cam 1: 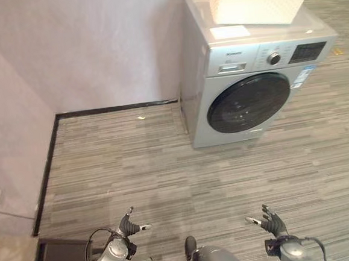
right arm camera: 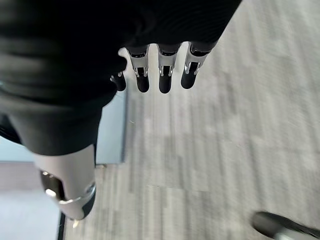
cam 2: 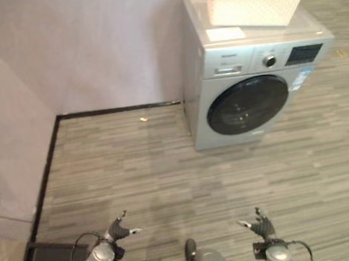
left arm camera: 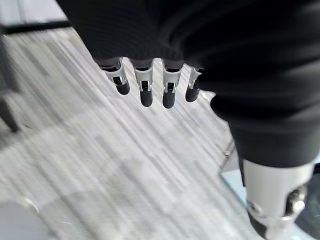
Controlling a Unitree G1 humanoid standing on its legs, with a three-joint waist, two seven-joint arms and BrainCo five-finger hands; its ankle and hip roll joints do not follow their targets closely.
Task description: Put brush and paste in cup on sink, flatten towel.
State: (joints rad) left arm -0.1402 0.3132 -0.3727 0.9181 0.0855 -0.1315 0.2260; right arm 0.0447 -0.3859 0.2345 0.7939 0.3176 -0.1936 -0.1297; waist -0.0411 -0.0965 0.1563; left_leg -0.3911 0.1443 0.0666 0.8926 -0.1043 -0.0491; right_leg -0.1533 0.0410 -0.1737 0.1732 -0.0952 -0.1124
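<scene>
Standing on a striped grey floor [cam 1: 165,167] in the corner of a room, well apart from any work surface. Holding nothing in either hand: left hand [cam 1: 129,226] low at the near left with fingers [left arm camera: 146,90] straight and relaxed, thumb out to the side; right hand [cam 1: 271,222] low at the near right, its fingers [right arm camera: 162,75] likewise straight and slack, open and empty.

Facing a front-loading washing machine [cam 1: 250,94] against the pale wall [cam 1: 95,46], with a white perforated basket [cam 1: 261,0] resting on its top. Also showing a dark low shape [cam 1: 58,260] at the near left corner by the wall, possibly a mat or the base of some furniture, too cropped to say for sure.

Seeing no brush, paste, cup, sink or towel anywhere from here; impossible to say where they lie. Judging from this, still at the approach step, before any of the task proper: nothing picked up, nothing placed, nothing flattened.

Calling next for a turn or a walk to bring the sink into sight, then finding the cup and the two items beside it before reaching. Keeping both hands free and loose suits that, since a first grasp on a slim brush needs a clear look at how it lies.
</scene>
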